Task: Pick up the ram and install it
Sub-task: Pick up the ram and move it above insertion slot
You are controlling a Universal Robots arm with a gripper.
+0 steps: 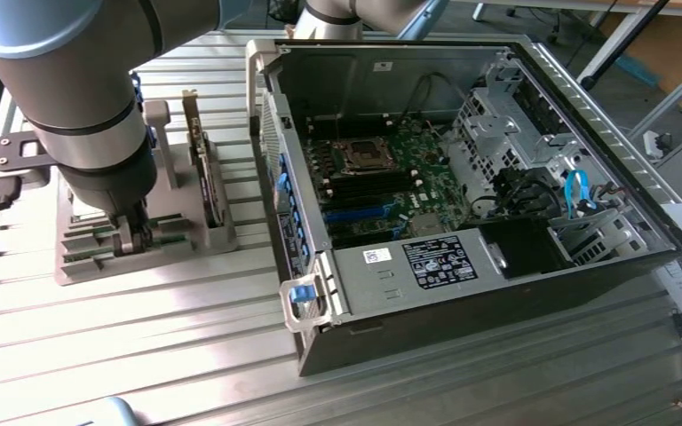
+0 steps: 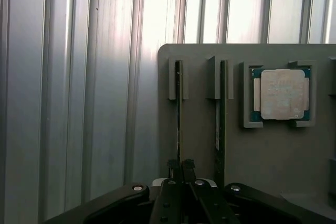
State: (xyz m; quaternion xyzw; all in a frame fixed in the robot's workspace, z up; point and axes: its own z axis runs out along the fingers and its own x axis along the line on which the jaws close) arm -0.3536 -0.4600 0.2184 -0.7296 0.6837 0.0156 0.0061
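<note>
The ram (image 2: 178,119) stands on edge in a slot of a grey holder (image 2: 283,156), seen as a thin dark strip. My gripper (image 2: 180,165) is shut on its upper edge, one finger on each side. A second ram stick (image 2: 221,119) stands in the neighbouring slot, apart from the fingers. In the exterior view the gripper (image 1: 131,238) reaches straight down into the holder (image 1: 187,244) at the exterior view's left. The open computer case (image 1: 578,280) lies at the exterior view's right, with its dark memory slots (image 1: 371,186) showing on the motherboard.
A square silver processor chip (image 2: 279,94) sits in a pocket of the holder beside the sticks. A dark expansion card (image 1: 207,177) stands upright in the holder close to the arm. The case walls rise around the motherboard. Ribbed metal table (image 1: 139,337) surrounds everything.
</note>
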